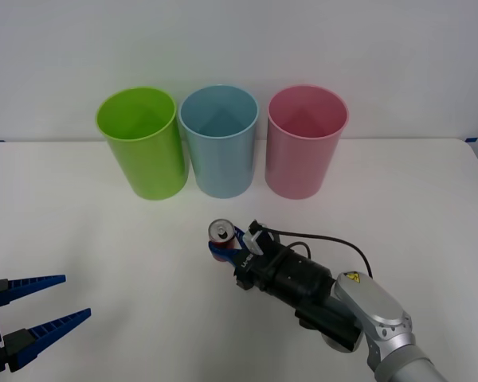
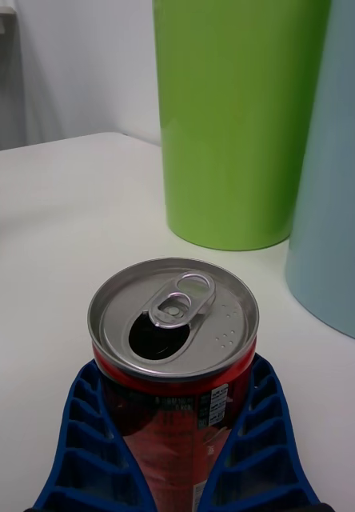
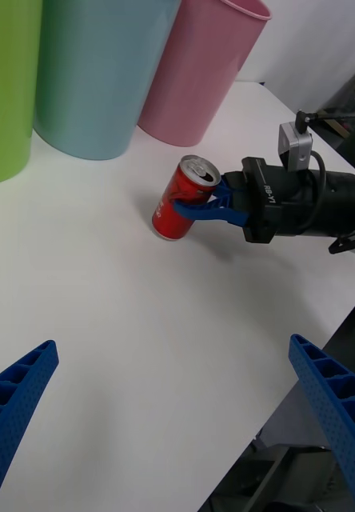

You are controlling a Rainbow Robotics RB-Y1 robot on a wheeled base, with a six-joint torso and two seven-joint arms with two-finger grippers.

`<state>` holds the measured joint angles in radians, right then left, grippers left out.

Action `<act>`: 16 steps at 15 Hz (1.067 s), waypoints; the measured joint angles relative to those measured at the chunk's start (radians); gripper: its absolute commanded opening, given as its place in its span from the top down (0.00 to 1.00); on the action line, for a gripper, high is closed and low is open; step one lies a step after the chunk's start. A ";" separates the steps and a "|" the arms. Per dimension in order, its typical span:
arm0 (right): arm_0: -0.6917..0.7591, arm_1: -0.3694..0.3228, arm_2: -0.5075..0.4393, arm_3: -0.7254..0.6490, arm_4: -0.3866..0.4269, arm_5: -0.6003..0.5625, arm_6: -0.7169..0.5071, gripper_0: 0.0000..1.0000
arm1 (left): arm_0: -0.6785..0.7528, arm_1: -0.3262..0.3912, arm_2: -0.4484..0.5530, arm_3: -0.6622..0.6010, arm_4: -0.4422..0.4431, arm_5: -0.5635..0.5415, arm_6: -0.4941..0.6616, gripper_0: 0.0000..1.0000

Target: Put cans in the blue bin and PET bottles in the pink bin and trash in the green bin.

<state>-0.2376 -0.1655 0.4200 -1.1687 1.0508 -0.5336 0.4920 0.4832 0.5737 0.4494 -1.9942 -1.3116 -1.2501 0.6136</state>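
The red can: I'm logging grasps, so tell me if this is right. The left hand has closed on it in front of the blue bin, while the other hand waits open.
Wrong hand. The right hand is closed on the red can in front of the blue bin, as the front view shows. The left hand is the one waiting open, at the table's near left corner.

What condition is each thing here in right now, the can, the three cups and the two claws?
Red can: opened, upright, gripped, on the table.
Green bin: upright, empty.
Blue bin: upright, empty.
Pink bin: upright, empty.
Right gripper: shut on the can's sides.
Left gripper: open, holding nothing, waiting at the table's near left.
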 measured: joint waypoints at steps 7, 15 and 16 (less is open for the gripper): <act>0.120 -0.092 -0.003 -0.237 -0.032 -0.075 -0.018 1.00 | 0.000 0.000 0.000 0.000 0.000 0.000 0.000 0.00; 0.225 -0.135 -0.050 -0.558 -0.061 -0.071 -0.069 1.00 | 0.000 0.000 0.000 0.000 0.000 0.000 0.000 0.00; 0.225 -0.135 -0.067 -0.579 -0.067 -0.071 -0.072 1.00 | 0.000 0.000 0.000 0.000 0.000 0.000 0.000 0.00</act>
<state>-0.0123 -0.3006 0.3532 -1.7481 0.9840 -0.6047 0.4198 0.4832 0.5737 0.4495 -1.9942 -1.3116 -1.2502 0.6136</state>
